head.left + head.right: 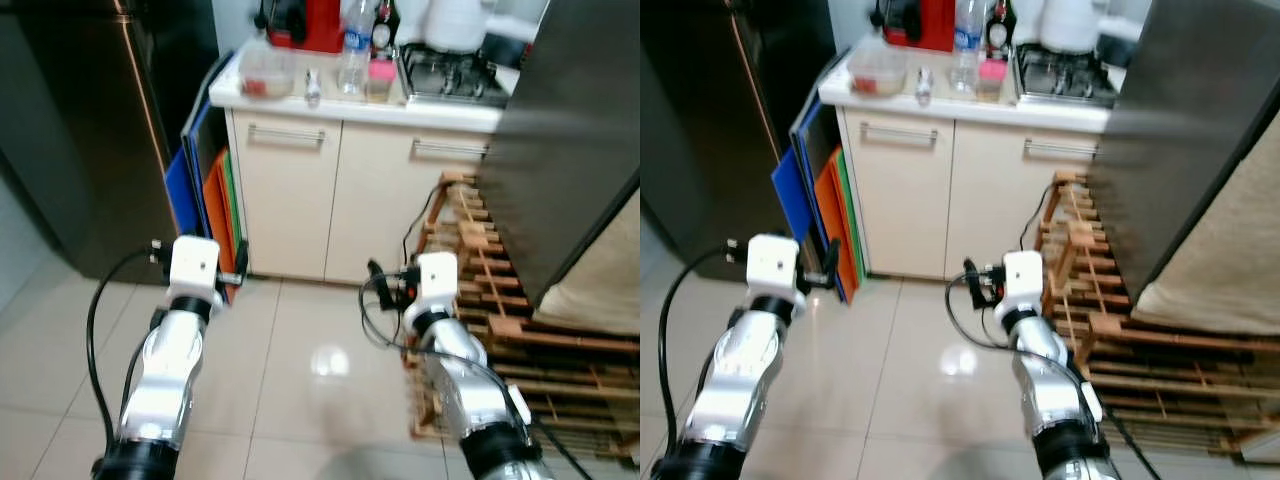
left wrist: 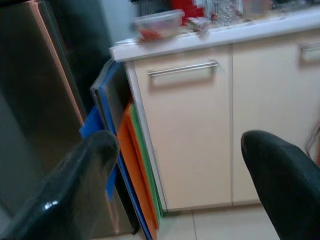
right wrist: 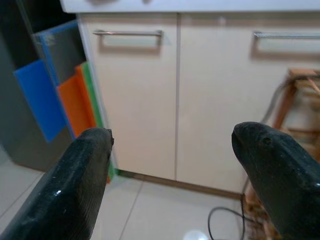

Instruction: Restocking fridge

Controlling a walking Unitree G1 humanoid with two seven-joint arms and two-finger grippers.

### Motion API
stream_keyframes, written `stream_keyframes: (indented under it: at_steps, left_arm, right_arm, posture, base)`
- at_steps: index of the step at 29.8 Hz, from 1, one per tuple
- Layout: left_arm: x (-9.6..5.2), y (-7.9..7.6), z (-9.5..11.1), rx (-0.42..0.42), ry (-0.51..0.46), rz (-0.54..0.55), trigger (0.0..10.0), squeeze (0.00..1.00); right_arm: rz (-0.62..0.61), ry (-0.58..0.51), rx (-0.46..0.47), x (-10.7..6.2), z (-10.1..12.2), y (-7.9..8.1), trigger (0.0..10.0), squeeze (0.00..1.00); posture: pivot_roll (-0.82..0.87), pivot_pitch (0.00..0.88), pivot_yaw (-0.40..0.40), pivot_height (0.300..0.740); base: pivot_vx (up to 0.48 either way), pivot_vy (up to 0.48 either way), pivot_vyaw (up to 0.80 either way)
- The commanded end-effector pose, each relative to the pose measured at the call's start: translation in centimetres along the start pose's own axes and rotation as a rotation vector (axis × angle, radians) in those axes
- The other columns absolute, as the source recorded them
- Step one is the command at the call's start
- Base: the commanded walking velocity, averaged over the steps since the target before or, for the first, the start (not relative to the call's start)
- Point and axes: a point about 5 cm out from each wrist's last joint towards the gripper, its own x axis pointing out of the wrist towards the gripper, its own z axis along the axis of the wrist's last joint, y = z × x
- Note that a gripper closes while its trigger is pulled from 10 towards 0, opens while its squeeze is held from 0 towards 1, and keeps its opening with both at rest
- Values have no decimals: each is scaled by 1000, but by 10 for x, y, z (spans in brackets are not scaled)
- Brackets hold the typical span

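Note:
The tall dark fridge [image 1: 90, 130] stands shut at the left, next to a cream cabinet [image 1: 330, 190]. On the white counter [image 1: 360, 108] sit a clear food container [image 1: 266, 75], a water bottle [image 1: 354, 50], a small jar [image 1: 312, 85] and a pink-lidded cup [image 1: 380, 78]. Both arms are raised in front of the cabinet, low above the floor. My left gripper [image 2: 177, 142] is open and holds nothing; it points at the cabinet's left door. My right gripper [image 3: 172, 132] is open too, and faces the seam between the two doors.
Blue, orange and green boards [image 1: 215, 200] lean between fridge and cabinet. A wooden pallet [image 1: 490, 270] and a big steel-grey panel [image 1: 570, 150] stand at the right. A red appliance [image 1: 320, 25] and a stove [image 1: 450, 72] are on the counter. Glossy tiled floor [image 1: 300, 370] lies ahead.

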Motion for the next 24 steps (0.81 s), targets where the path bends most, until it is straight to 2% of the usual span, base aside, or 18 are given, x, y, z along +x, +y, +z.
stream_keyframes:
  at_steps: [1, 4, 6, 14, 15, 18, 24]
  left_arm:
    - [2, 6, -1, 57, 16, 15, 10000, 0]
    - [2, 7, 1, 28, -5, 9, 10000, 0]
    - [2, 9, 6, 3, -28, 29, 10000, 0]
    - [5, 11, 17, -11, -82, 51, 10000, 0]
    - [6, 10, 24, -15, -131, 48, 10000, 0]
    - [5, 11, 30, 15, -169, 46, 10000, 0]
    - [7, 14, 30, -27, -162, 64, 10000, 0]
  right_arm:
    - [11, -17, 5, 3, 4, 4, 10000, 0]
    - [10, -17, 3, 2, 4, 4, 10000, 0]
    - [3, -19, -2, 1, 3, 2, 10000, 0]
    - [-43, -67, -21, 1, 10, -7, 10000, 0]
    - [-44, -66, -22, 1, 10, -7, 10000, 0]
    - [-42, -66, -25, 2, 10, -7, 10000, 0]
    - [-44, -95, -24, 5, 14, -4, 10000, 0]
  posture:
    - [33, 0, -5, 740]
    - [33, 0, -5, 740]
    - [31, 0, -5, 740]
    - [30, 0, -4, 740]
    - [31, 0, -4, 740]
    - [35, 0, -4, 740]
    - [43, 0, -7, 740]
  base:
    - [0, 0, 0]
    - [0, 0, 0]
    - [422, 120, 0]
    - [446, 0, 0]
    - [458, 0, 0]
    - [465, 0, 0]
    - [466, 0, 0]
